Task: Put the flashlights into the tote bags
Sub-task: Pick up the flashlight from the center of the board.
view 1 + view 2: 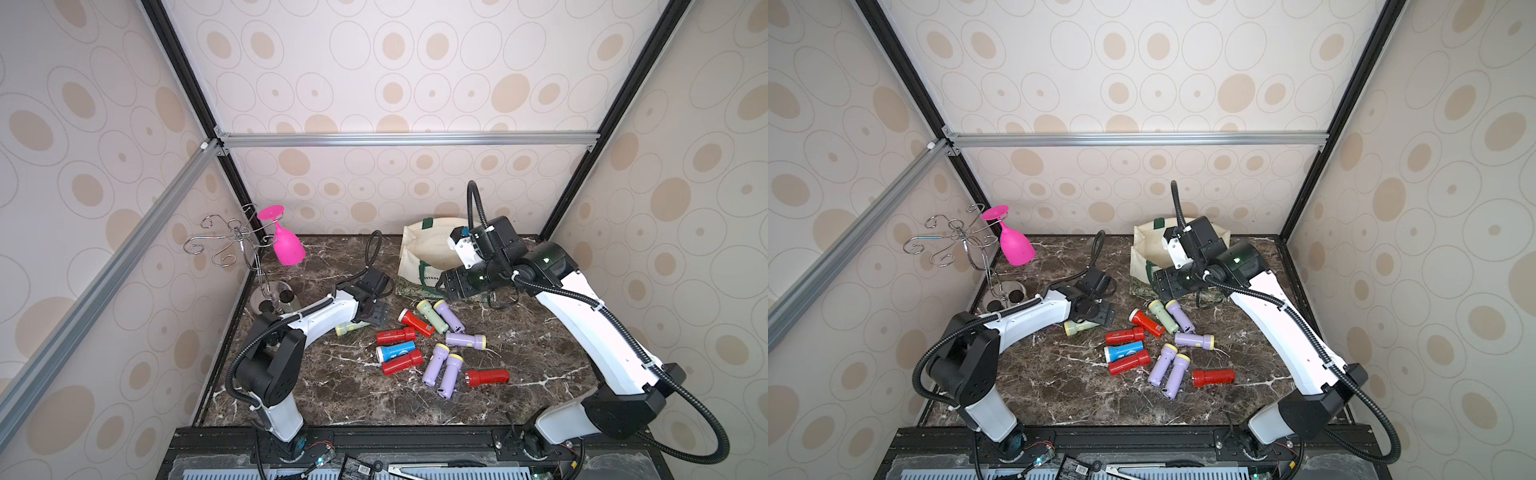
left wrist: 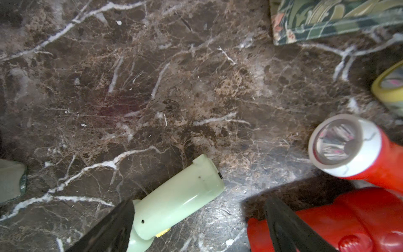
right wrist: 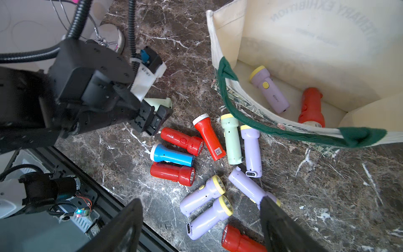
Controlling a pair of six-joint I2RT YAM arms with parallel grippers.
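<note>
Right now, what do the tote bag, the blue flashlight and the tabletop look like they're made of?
The tote bag looks like cream woven cloth, likely canvas, matte; it folds softly. The blue flashlight looks like smooth plastic, slightly glossy, with a highlight along its body. The tabletop has a dark brown marble look with white veins; real stone or printed, I cannot tell.

Dark brown marble counter (image 1: 332,399), veined in white. At the far edge, right of middle: cream tote bag (image 1: 415,245), green patterned band down on the stone. In the far left corner: round metal rack base (image 1: 276,291). Mid-counter, just in front of the bag: loose cluster of flashlights (image 1: 435,365) lying flat, four red, four lilac, one pale green, and a blue flashlight (image 1: 395,351) between two red. Slightly apart, toward the left edge: another pale green flashlight (image 1: 345,329).
</note>
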